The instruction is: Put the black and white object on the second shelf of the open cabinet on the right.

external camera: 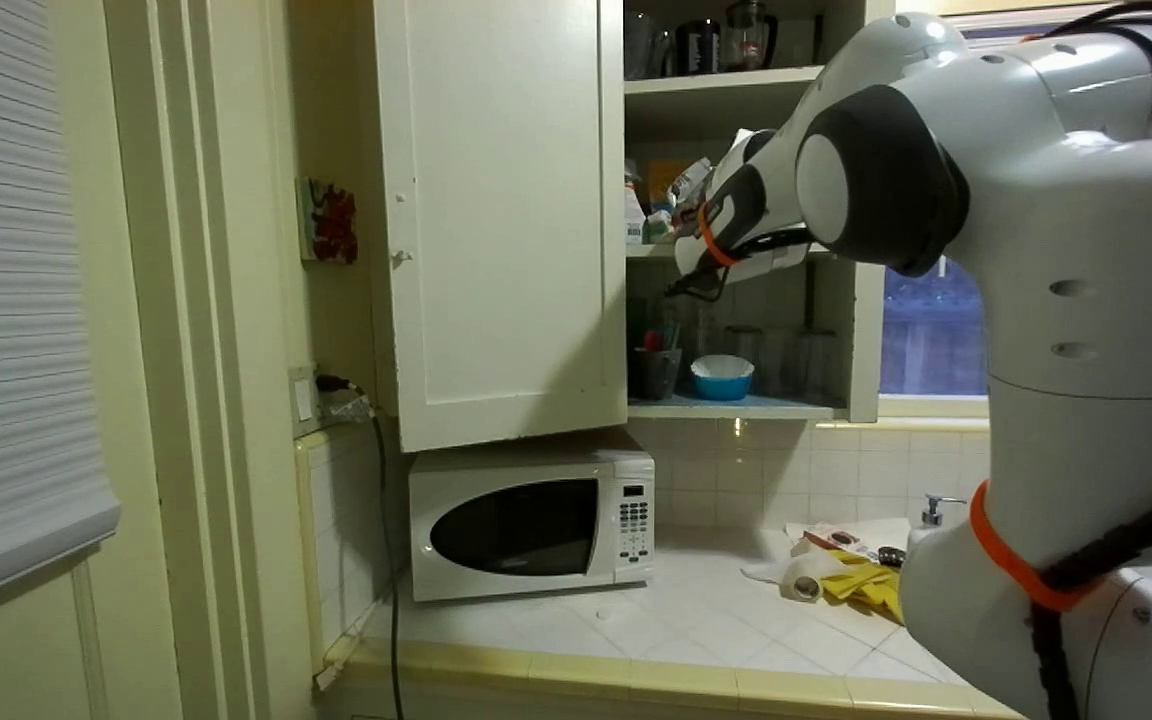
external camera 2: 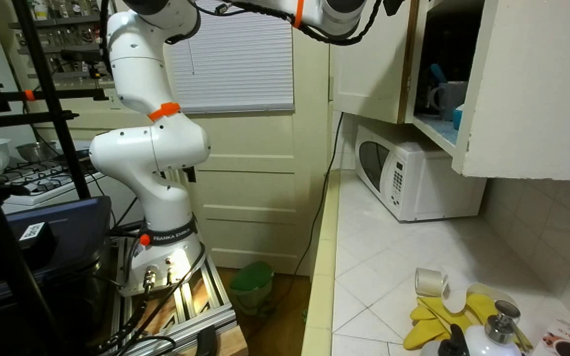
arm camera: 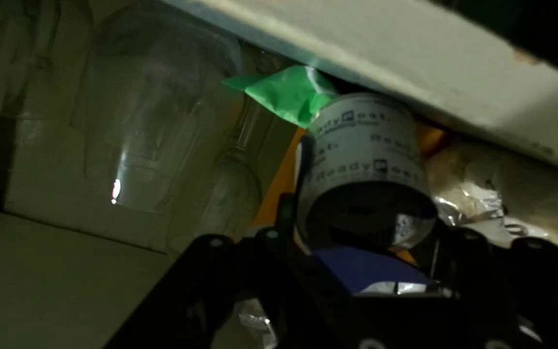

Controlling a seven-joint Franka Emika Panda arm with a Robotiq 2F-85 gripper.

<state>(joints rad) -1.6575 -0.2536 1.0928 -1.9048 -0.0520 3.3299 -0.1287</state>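
Hanging high, the open cabinet [external camera: 866, 345] was tall and white, and its flat door [external camera: 506, 220] stood wide. Below it ran the white worktop [external camera: 706, 625]. The microwave [external camera: 531, 525] sat there, under the door. Inside the cabinet, the second shelf [external camera: 648, 252] was thin and white with packs [external camera: 691, 183] on it. A blue bowl [external camera: 722, 384] stood on the board [external camera: 791, 408] below. My jaws gripped the black and white roll [arm camera: 367, 167], right by the second shelf. I could not tell if the two touched.
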